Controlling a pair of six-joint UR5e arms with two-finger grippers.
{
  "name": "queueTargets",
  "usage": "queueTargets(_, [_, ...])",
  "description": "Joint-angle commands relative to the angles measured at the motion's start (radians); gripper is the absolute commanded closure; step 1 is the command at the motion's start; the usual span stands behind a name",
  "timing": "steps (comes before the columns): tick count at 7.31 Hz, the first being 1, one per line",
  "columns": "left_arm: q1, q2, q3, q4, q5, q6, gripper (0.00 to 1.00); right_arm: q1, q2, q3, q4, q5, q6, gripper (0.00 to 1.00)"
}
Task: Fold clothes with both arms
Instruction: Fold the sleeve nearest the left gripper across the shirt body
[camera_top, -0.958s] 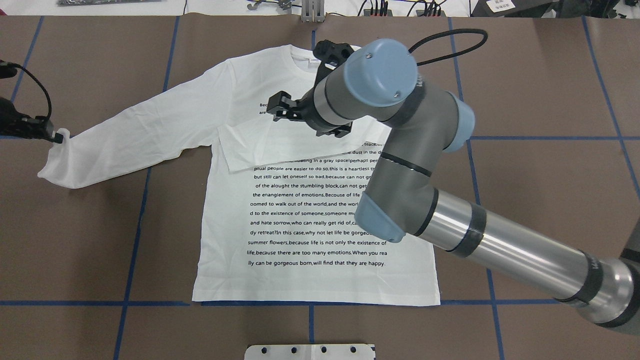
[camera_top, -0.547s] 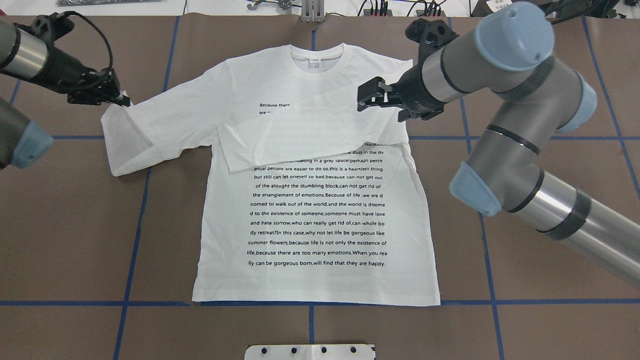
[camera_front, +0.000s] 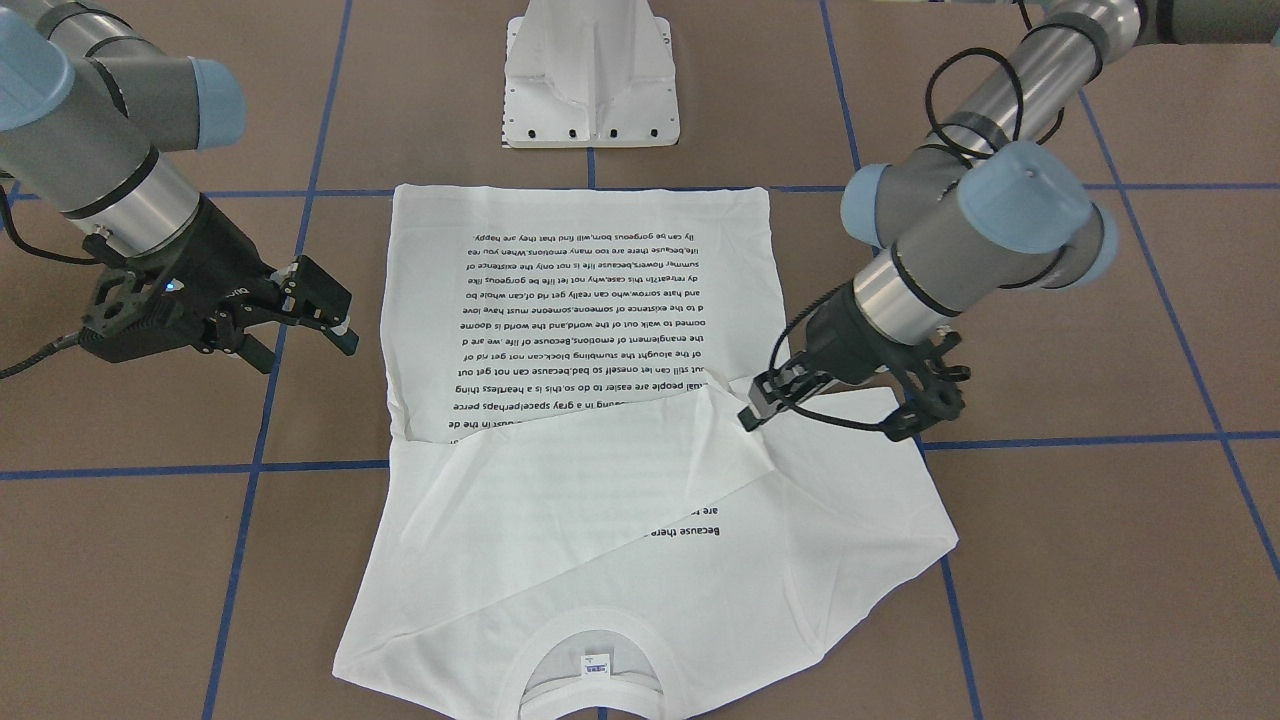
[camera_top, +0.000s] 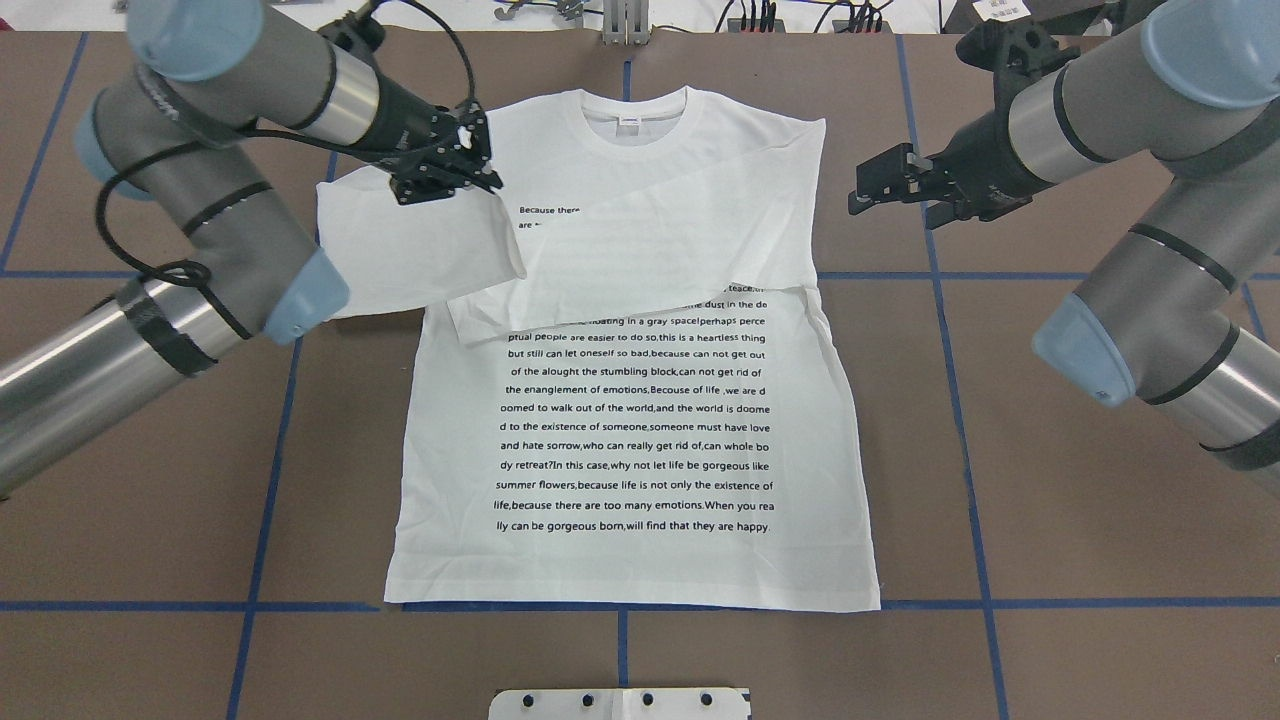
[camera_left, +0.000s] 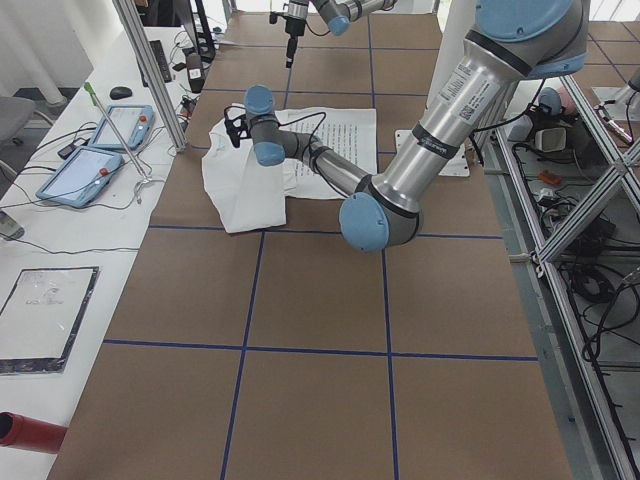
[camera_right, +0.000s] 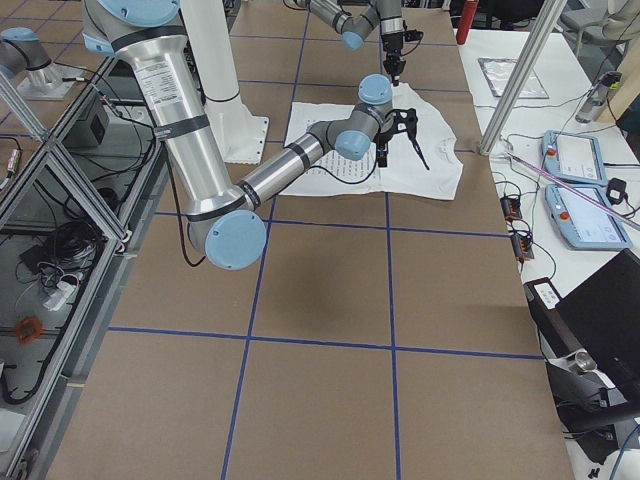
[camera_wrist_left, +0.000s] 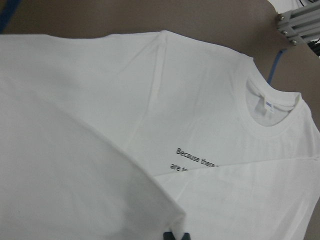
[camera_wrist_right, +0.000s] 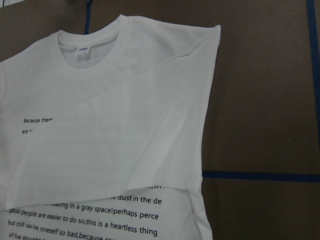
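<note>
The clothes are one white long-sleeved T-shirt (camera_top: 630, 440) lying flat, text side up, collar (camera_top: 634, 118) at the far side. One sleeve (camera_top: 640, 270) lies folded across the chest. My left gripper (camera_top: 478, 160) is shut on the other sleeve's cuff and holds it lifted over the shoulder, the sleeve (camera_top: 410, 250) drooping below. In the front-facing view the left gripper (camera_front: 752, 412) pinches that cloth above the shirt (camera_front: 580, 300). My right gripper (camera_top: 868, 190) hovers open and empty beside the shirt's edge, also seen as right gripper (camera_front: 338, 312). The left wrist view shows the sleeve (camera_wrist_left: 75, 175) close up.
Brown table cover (camera_top: 1050, 500) with blue tape lines (camera_top: 270, 480). The white pedestal base (camera_front: 592, 75) stands behind the shirt's hem. A side table with tablets (camera_left: 95, 170) and a metal post (camera_left: 150, 85) lie beyond the table's far edge.
My left gripper has carried the sleeve cuff from the far left in over the shirt's shoulder. My right gripper has drawn back to the right, off the shirt, leaving its sleeve folded across the chest.
</note>
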Motion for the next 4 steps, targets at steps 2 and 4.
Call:
queueTargets(2, [0.22,-0.224,0.096,0.033,0.281,-0.198,1.0,0.01,-0.11,0.103,0.0,0.005,-0.008,0.01])
queueTargets(4, [0.294,-0.303,0.153,0.033,0.332,-0.201,1.0,0.019,-0.139,0.112,0.002,0.002,-0.017,0.01])
